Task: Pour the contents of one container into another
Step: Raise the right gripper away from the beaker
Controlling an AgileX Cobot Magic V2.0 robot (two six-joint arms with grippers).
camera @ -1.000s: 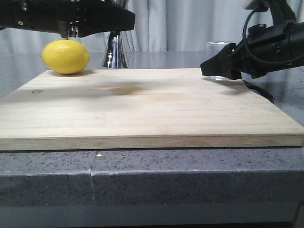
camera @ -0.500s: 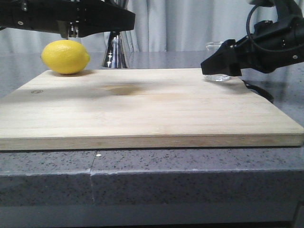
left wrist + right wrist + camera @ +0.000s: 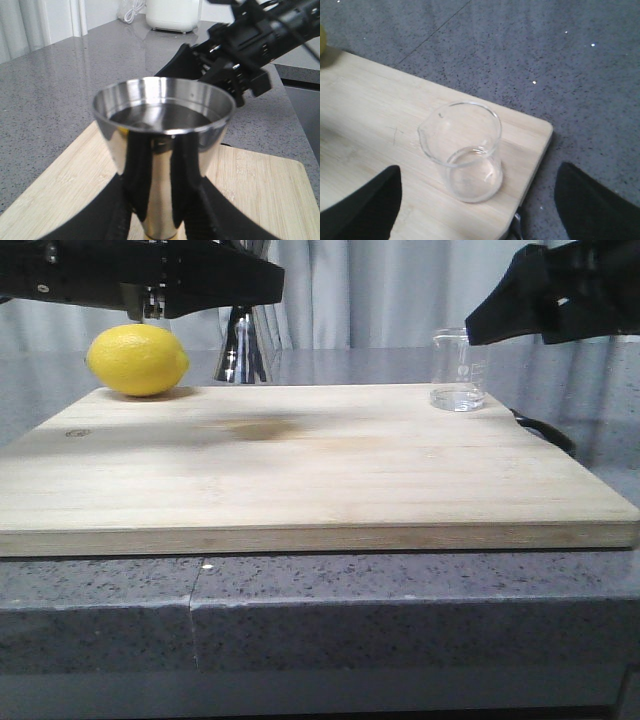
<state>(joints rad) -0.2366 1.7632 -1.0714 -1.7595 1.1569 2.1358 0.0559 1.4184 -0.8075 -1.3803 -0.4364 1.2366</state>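
The clear glass beaker [image 3: 459, 370] stands upright at the far right corner of the wooden board [image 3: 330, 470]. It looks empty in the right wrist view [image 3: 465, 150]. My right gripper [image 3: 500, 312] hangs above and to the right of it, open, touching nothing; in its wrist view the gripper [image 3: 479, 172] has its fingers [image 3: 365, 205] wide on both sides of the beaker. The steel jigger [image 3: 241, 345] is held upright in the air above the board. My left gripper [image 3: 255, 282] is shut on the jigger [image 3: 164, 130], the gripper [image 3: 161, 215] clasping its narrow waist.
A yellow lemon [image 3: 138, 360] lies at the board's far left corner, beside the jigger. Grey stone counter [image 3: 400, 620] surrounds the board. A dark cable [image 3: 545, 430] runs off the board's right edge. A white appliance [image 3: 172, 15] sits far back.
My right gripper has lifted up and away to the right from the beaker, which stays standing on the board. The left arm and jigger have not moved.
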